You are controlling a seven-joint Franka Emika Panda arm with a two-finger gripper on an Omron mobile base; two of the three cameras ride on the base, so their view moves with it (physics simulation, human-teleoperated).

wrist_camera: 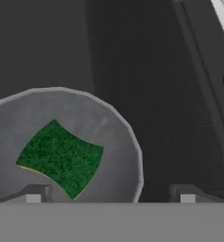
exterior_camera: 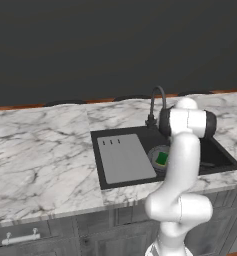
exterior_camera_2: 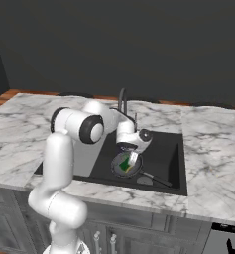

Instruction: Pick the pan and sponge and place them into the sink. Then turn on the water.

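Note:
The pan lies inside the black sink, its long handle pointing right. The sponge rests green face up in the pan. My gripper hangs just above them, open, holding nothing. In the hand view the sponge lies in the grey pan between my spread fingertips, with the dark sink floor beyond. From the left base view the pan and sponge peek out beside my arm in the sink.
A grey drainboard with three slots covers the sink's left part. The dark gooseneck tap stands at the back rim; tap rises behind my wrist. Marble counter spreads on both sides.

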